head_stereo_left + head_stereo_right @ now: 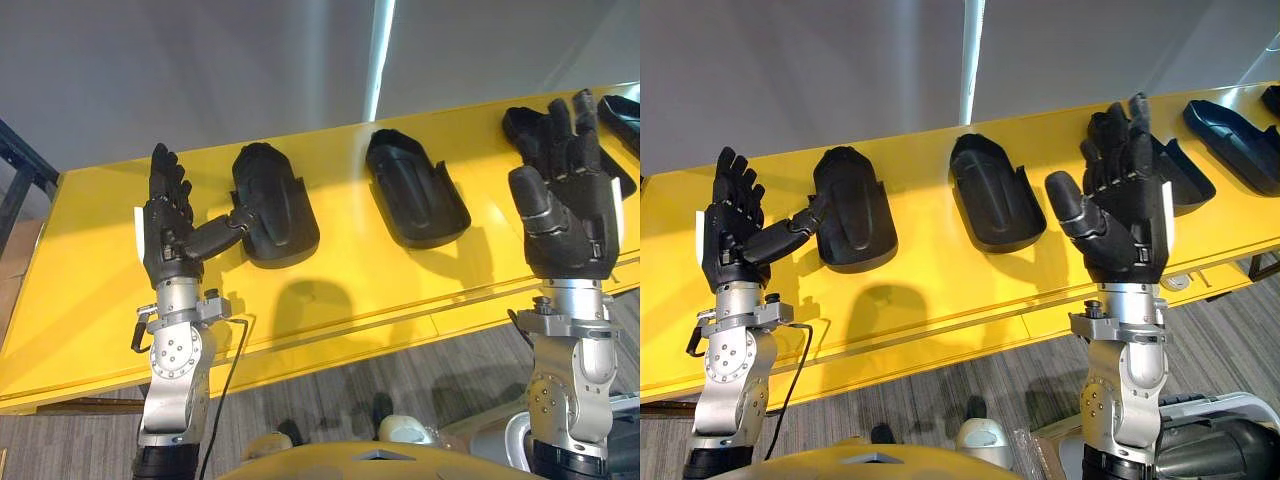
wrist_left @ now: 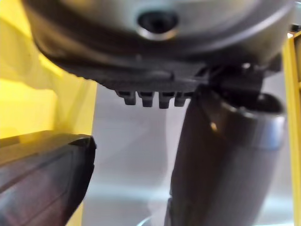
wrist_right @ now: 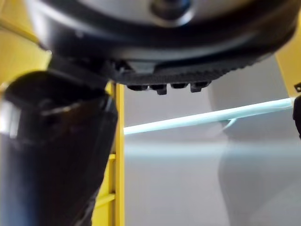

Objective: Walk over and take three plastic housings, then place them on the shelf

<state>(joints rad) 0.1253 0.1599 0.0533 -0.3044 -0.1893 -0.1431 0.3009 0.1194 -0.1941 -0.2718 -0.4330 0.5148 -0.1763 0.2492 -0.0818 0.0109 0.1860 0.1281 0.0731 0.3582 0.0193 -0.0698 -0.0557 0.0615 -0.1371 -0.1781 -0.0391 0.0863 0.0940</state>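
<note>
Housings of black plastic lie in a row on the yellow desk (image 1: 90, 260), none held. L to R: left hand (image 1: 165, 240) upright, fingers straight & spread, empty; its thumb points at 1st housing (image 1: 275, 205), tip at the edge, contact can't be told. 2nd housing (image 1: 415, 190) lies apart, mid-desk. Right hand (image 1: 570, 215) is raised, fingers straight, empty, in front of 3rd housing (image 1: 1192, 180), which is partly hidden. 4th housing (image 1: 1238, 145) lies further R.

Plastic housings (image 1: 995, 195) lie side by side, apart, along the table (image 1: 940, 290)
</note>
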